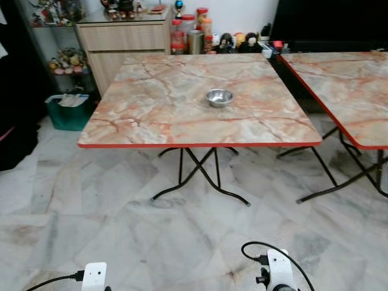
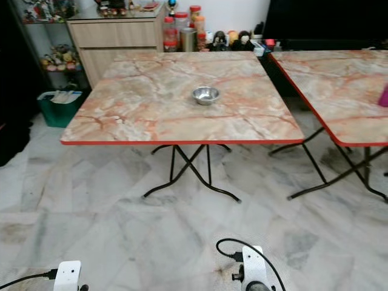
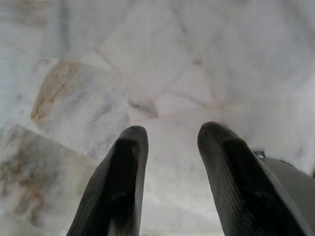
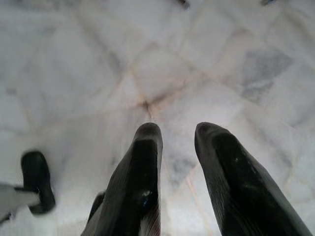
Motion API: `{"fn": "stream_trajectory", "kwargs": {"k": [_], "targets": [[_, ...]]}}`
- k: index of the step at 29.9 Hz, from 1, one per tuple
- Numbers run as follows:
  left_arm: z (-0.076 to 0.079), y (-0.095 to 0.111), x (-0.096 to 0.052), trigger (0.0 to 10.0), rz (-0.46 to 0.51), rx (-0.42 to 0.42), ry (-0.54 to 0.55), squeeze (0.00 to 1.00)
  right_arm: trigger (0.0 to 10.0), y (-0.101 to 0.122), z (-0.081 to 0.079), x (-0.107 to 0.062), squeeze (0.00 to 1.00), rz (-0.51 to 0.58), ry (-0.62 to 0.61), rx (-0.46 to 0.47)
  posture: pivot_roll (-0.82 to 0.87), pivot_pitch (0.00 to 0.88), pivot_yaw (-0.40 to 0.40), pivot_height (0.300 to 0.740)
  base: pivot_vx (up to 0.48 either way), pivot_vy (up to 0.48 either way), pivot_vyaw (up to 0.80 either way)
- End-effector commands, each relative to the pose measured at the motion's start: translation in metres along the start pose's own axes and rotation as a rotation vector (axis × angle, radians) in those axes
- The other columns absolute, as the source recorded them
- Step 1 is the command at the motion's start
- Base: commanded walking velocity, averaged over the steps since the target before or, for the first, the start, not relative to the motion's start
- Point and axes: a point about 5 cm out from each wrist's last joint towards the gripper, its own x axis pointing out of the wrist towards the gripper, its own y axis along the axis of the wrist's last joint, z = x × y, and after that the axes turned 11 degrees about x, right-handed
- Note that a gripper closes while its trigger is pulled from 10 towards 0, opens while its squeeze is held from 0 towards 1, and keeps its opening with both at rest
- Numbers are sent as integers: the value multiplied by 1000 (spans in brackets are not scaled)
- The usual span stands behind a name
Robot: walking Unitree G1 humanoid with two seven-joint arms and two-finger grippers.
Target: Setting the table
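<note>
Both arms are hanging idle, left claw (image 3: pixel 170 142) and right claw (image 4: pixel 177 137) parted and empty; walking squarely toward the table (image 1: pixel 151 115) with the bowl (image 1: pixel 219 97) seems wise.

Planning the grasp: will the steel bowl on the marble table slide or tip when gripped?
The steel bowl looks thin and shiny, so probably light and slippery. It sits low and wide on the smooth table, so likelier to slide than tip.

My head views are evenly lit and fairly sharp — soft daylight, a dull sheen on the table (image 1: pixel 151 115), faint shadows under it. The bowl (image 1: pixel 219 97) glints. My wrist views are paler and washed out; the floor (image 3: pixel 162 64) beyond my fingers (image 3: pixel 123 182) is blurred — fingers themselves soft-edged.
</note>
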Motion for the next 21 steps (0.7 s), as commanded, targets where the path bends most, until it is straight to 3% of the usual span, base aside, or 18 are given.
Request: {"fn": "stream_trajectory", "kwargs": {"k": [1, 21], "targets": [[0, -13, -3, 10000, -46, 11, -7, 0, 10000, 8, -3, 2, 0, 26, 9, 24, 23, 0, 23, 740, 0, 0, 0], [3, -12, -3, 10000, -49, 4, -10, 0, 10000, 4, 0, 1, 0, 12, 8, 63, 24, 0, 18, 740, 0, 0, 0]]}}
